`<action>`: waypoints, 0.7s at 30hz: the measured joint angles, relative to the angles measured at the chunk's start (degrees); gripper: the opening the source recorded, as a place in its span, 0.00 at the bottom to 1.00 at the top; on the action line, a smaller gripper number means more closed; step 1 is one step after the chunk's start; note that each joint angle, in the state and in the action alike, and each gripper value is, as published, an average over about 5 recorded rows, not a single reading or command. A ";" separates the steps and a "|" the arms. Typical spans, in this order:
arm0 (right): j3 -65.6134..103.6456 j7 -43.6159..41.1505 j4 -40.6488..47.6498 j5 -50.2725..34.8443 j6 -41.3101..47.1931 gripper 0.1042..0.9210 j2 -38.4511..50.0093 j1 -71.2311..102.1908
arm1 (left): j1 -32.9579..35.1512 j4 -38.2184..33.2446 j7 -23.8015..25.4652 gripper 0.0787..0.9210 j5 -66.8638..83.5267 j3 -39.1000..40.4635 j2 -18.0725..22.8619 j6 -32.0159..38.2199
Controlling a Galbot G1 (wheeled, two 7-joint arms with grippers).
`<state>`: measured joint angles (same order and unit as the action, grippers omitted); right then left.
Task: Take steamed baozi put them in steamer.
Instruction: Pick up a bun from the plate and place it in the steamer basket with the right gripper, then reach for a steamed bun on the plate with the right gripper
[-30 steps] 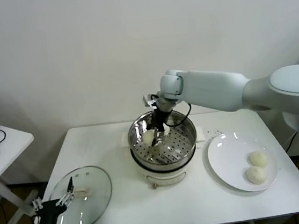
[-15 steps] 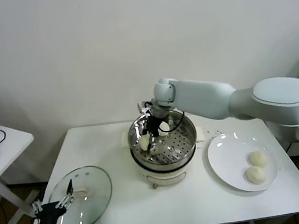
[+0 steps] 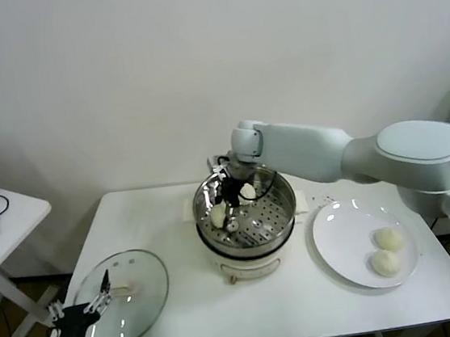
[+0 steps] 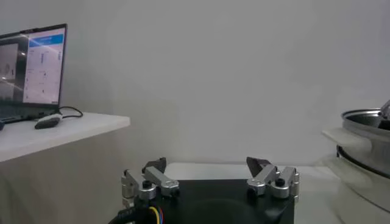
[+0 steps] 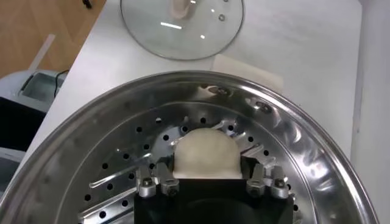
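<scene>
The shiny steamer [image 3: 286,190] stands on its white cooker base in the middle of the table. My right gripper [image 3: 224,217] reaches down into its left side. In the right wrist view a cream-white baozi [image 5: 205,153] rests on the perforated floor [image 5: 91,134] between the open fingers [image 5: 159,176], which flank it loosely. In the head view that baozi [image 3: 217,216] shows at the basket's left, and a second one [image 3: 248,191] lies behind the wrist. Two more baozi [image 3: 388,238] [image 3: 384,262] lie on the white plate [image 3: 346,236]. My left gripper [image 3: 101,290] waits open by the lid.
A round glass lid [image 3: 133,289] lies at the table's front left, also seen past the steamer rim as the lid [image 5: 183,27] in the right wrist view. A side table with a laptop [image 4: 36,67] stands to the left. The steamer's edge [image 4: 365,122] shows in the left wrist view.
My right gripper carried the baozi down to the left side of the steamer floor, and its fingers have spread away from it. The left arm has barely moved.
</scene>
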<state>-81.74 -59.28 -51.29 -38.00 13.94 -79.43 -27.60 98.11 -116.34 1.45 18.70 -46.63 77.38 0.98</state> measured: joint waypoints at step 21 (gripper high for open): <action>-2.36 -5.20 -9.12 -0.30 -3.78 0.88 9.67 -10.23 | -0.09 0.33 -0.11 0.88 -0.03 -0.11 -0.02 -0.15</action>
<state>-84.10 -64.49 -60.41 -38.30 10.16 -69.76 -37.84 98.03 -116.00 1.34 18.67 -46.75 77.36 0.83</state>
